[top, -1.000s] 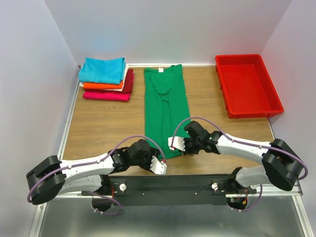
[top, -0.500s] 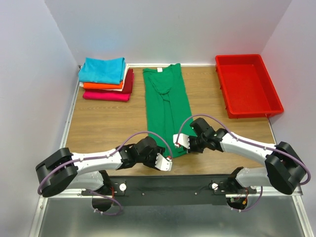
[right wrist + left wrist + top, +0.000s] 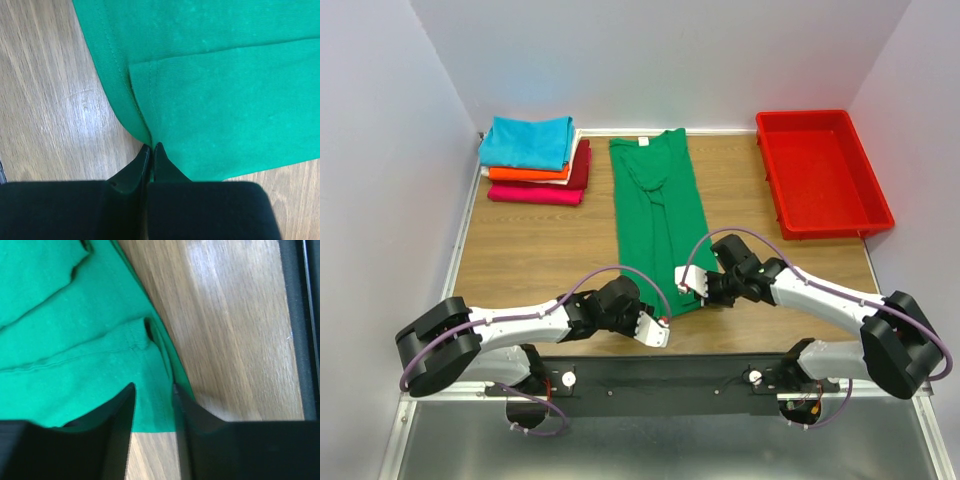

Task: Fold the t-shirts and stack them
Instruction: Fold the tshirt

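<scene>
Two grippers: both sit low at the near end of the green t-shirt (image 3: 655, 215), one at each hem corner.
Green t-shirt: it lies on the wooden table (image 3: 530, 260) between the arms. It is already narrowed into a long strip, with the neck label at the far end and the hem nearest the bases.
Left gripper (image 3: 152, 387): its fingers are parted and straddle the hem at the near-left corner. Green cloth shows in the gap between them, and nothing is clamped yet.
Right gripper (image 3: 151, 146): its tips are pressed together right on the near-right edge, where the folded-in layer meets the hem. They seem to nip the cloth there.
Stack (image 3: 535, 165): it sits at the far left with turquoise on top, then orange, dark red and magenta. It is well apart from the green tee.
Red tray (image 3: 802, 116): it stands at the far right, apart from the shirt.
Step in hand: probably taking hold of both hem corners for the crosswise fold.
Progress: the lengthwise folds look done. The crosswise fold and the move onto the stack remain.
Next move: the left fingers need to close on all layers of the hem. Both arms should then lift evenly and carry the hem toward the neck.
Risk: an uneven lift could skew the strip, or an inner layer could slip free.
</scene>
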{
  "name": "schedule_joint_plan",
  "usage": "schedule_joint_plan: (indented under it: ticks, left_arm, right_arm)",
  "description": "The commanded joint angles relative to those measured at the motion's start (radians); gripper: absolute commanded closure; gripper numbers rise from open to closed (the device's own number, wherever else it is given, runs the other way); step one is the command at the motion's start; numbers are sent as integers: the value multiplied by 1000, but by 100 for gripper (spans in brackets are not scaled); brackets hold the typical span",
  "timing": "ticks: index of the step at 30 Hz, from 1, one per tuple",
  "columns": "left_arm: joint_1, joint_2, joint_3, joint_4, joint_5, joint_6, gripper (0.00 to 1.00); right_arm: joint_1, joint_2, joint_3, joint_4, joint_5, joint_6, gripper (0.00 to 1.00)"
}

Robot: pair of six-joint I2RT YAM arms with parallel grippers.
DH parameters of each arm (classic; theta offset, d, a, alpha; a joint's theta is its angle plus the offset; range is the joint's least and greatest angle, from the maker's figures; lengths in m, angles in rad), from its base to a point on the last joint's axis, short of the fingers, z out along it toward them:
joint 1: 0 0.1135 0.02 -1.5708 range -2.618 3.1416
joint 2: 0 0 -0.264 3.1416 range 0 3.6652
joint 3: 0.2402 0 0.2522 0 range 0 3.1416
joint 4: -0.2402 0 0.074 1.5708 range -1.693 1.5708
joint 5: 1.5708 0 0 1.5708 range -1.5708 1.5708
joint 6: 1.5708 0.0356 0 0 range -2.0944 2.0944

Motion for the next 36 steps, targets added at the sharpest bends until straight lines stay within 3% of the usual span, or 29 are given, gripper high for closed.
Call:
schedule_joint_plan:
  ticks: [1,4,10,18,29,33,35,36]
  left_arm:
    - [-3,7,24,-24,44,1,59]
    - [-3,5,39,-20,37,-13,44]
    - [-3,4,68,-27,66,-45,37]
    - [-8,43,70,-11,130,-60,37]
    - [-22,111,83,9,64,-63,35]
    - [-22,129,94,1,47,-62,40]
    - [-22,129,94,3,28,-62,50]
    - [-23,128,93,1,21,-62,50]
  right_arm:
    - [-17,-25,30,-30,-39,16,96]
    - [-18,-21,30,-30,-41,15,96]
    - [-20,-12,31,-32,-42,13,96]
    - [-21,-14,37,-30,-45,25,96]
    - [-40,-34,42,-32,-64,36,96]
    - [-49,-46,42,-33,-71,38,96]
    - [-54,-52,42,-33,-74,38,96]
    - [-57,-54,42,-32,-79,38,96]
